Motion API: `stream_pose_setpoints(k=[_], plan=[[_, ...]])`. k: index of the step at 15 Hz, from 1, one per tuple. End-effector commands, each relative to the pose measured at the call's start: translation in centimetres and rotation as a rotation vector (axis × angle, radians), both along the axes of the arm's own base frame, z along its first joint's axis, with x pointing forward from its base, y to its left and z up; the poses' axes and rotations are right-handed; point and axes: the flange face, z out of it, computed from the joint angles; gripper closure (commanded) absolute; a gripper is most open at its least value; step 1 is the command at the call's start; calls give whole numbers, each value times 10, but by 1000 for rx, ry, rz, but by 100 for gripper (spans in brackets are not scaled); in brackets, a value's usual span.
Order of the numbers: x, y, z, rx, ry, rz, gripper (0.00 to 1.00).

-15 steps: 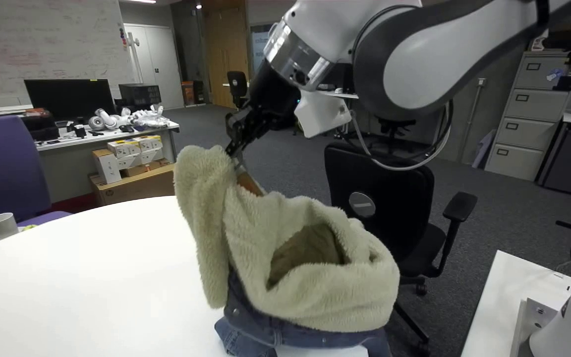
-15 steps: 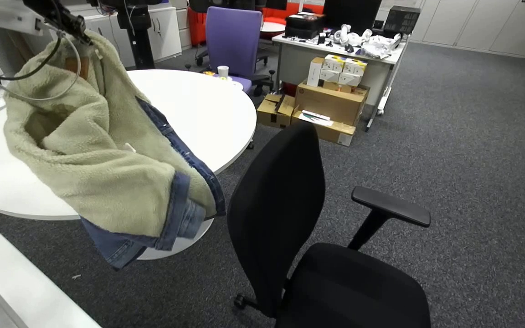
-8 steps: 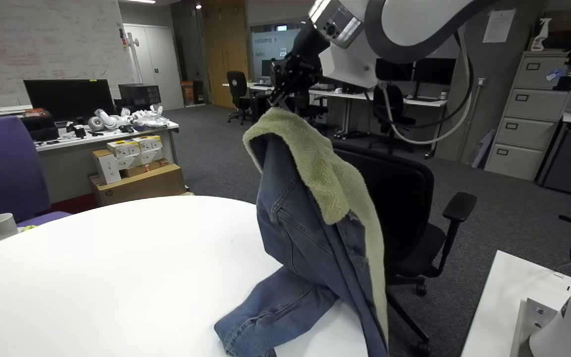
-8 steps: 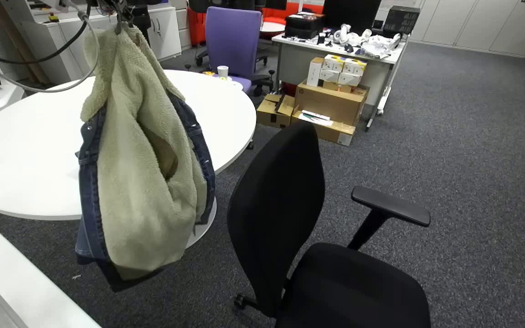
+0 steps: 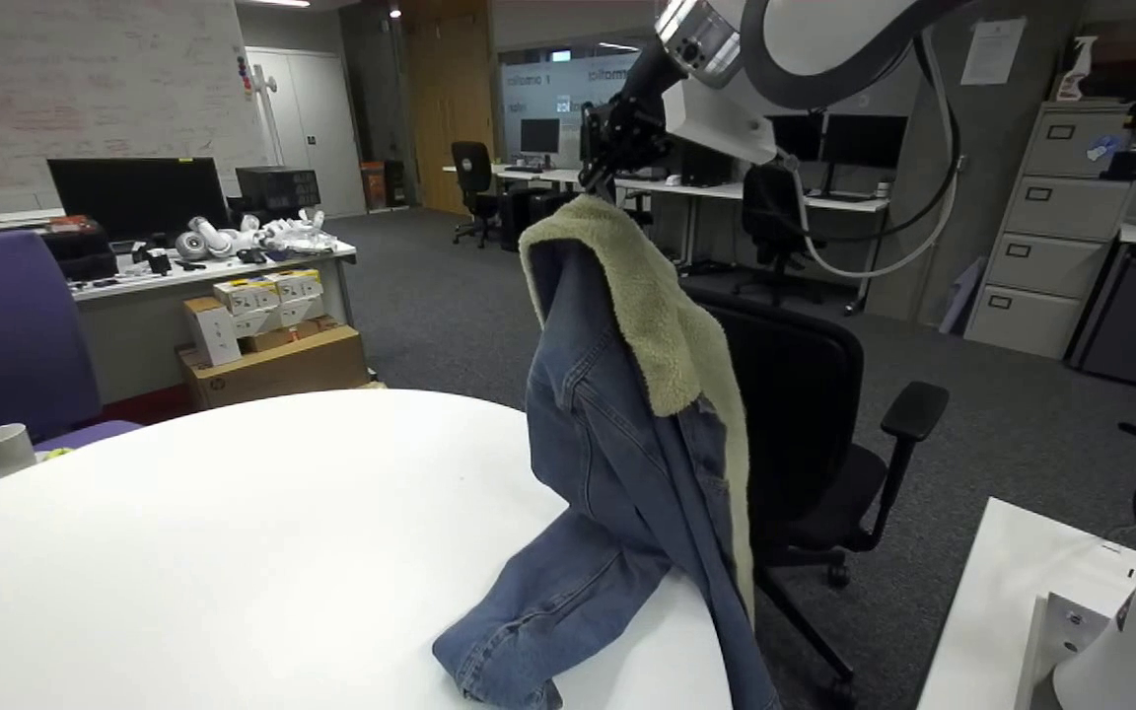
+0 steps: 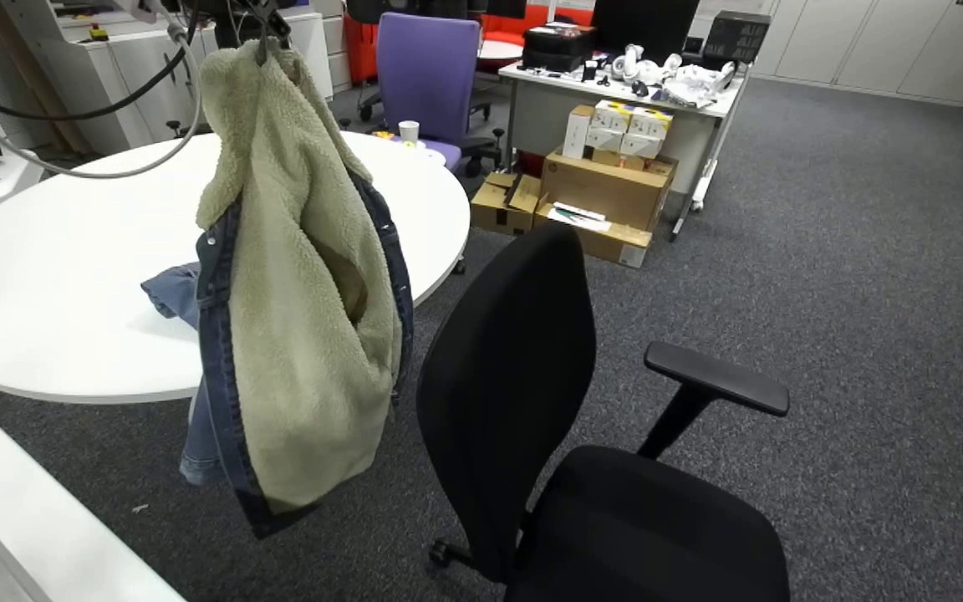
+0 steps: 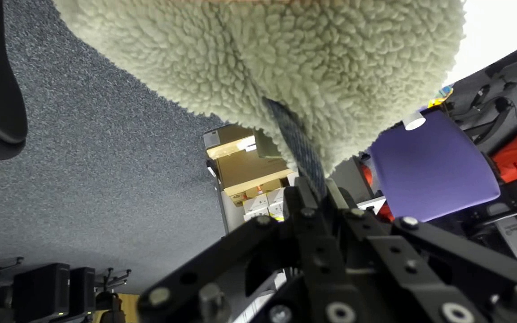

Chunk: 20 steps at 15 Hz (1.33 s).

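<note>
Hanging jacket (image 5: 617,444): higher, straighter than a second ago (one sleeve (image 5: 538,626) still on the table (image 5: 262,542))
Gripper (image 7: 320,190): pinching a denim strip (image 7: 296,139); hold seems sound

The jacket (image 5: 617,444) is blue denim outside, darker navy along its front edges (image 6: 218,351), with a pale cream-green fleece lining (image 6: 289,318). The gripper (image 7: 320,190) is black. The table (image 5: 233,562) is plain white, while solid colours mark the purple chair (image 6: 430,75) and the black chair (image 6: 519,393). The carpet (image 6: 866,276) is dark grey with fine lighter flecks, the cardboard boxes (image 6: 603,192) brown, and the whiteboard (image 5: 85,99) white with red scribbles.
</note>
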Motion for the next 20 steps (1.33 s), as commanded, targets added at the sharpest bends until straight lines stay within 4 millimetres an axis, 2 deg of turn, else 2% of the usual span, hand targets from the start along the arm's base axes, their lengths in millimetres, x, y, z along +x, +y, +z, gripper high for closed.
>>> stream_pose_setpoints(k=[1,5,8,12,15,17,20], plan=[[-2,-9,5,49,-19,-42,98],[-2,-17,-23,233,138,-74,98],[-6,-38,-24,320,236,-142,98],[-4,-87,-21,111,248,-307,98],[-7,-112,-21,14,323,-355,98],[-7,-116,-22,20,366,-340,98],[-7,-107,-19,34,370,-322,98]])
